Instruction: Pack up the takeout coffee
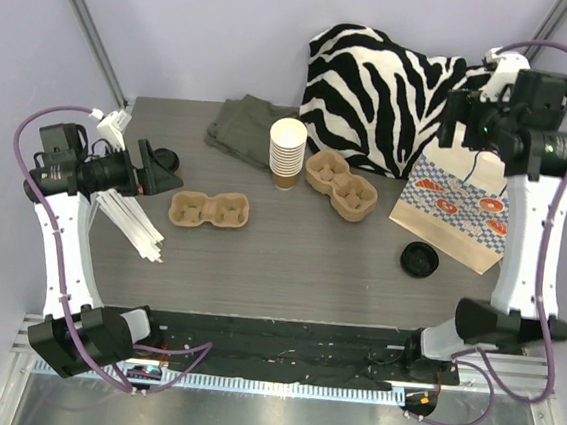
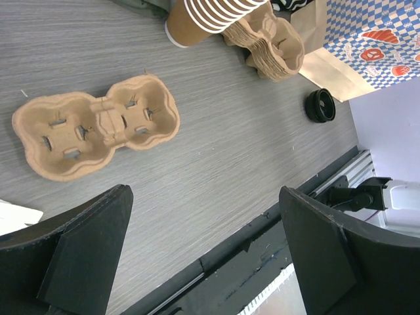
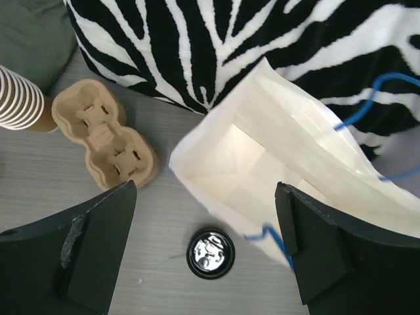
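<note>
A single brown cup with a black lid stands by my left gripper, partly hidden behind it. A loose black lid lies on the table in front of the paper bag. The bag stands open, and its white inside looks empty. My right gripper is open, empty and high over the bag's mouth; in its wrist view the lid lies below between the fingers. My left gripper is open and empty at the left, above the table. A single pulp cup carrier lies just right of it and shows in the left wrist view.
A tall stack of cream-and-brown cups stands at mid-back, with stacked pulp carriers to its right. A zebra cushion and a green cloth lie at the back. White sticks lie at the left. A brown cup with a black lid sits by the left gripper.
</note>
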